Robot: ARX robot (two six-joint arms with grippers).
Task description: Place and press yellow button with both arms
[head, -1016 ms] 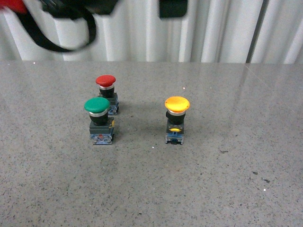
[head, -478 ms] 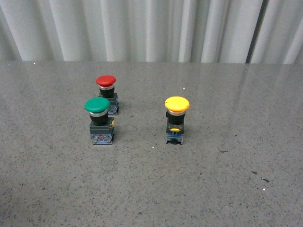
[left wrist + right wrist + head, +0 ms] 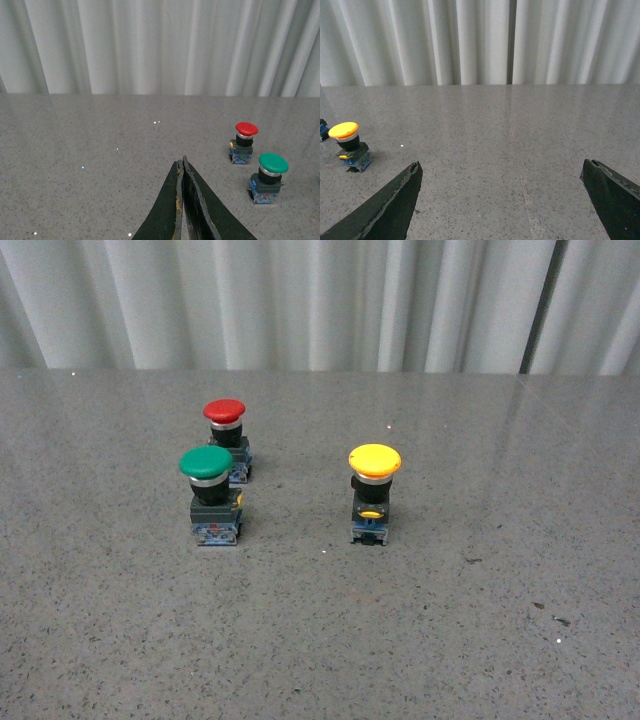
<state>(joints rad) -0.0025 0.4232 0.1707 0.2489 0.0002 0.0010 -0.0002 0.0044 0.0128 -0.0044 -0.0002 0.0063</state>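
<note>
Speckled grey stone counter [image 3: 450, 640] carries three upright push-buttons: one yellow-capped button [image 3: 374, 490], one green-capped button [image 3: 208, 495], one red-capped button [image 3: 225, 435]. Of the two, the left hand [image 3: 183, 167] is closed on nothing and the right hand [image 3: 501, 165] is spread wide.

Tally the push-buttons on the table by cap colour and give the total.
red button: 1
green button: 1
yellow button: 1
Total: 3

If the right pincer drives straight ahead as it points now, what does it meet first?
Nothing close: the open right pincer faces bare table, then the curtain. The yellow button sits off to one side of that line, though depth is unclear.
</note>
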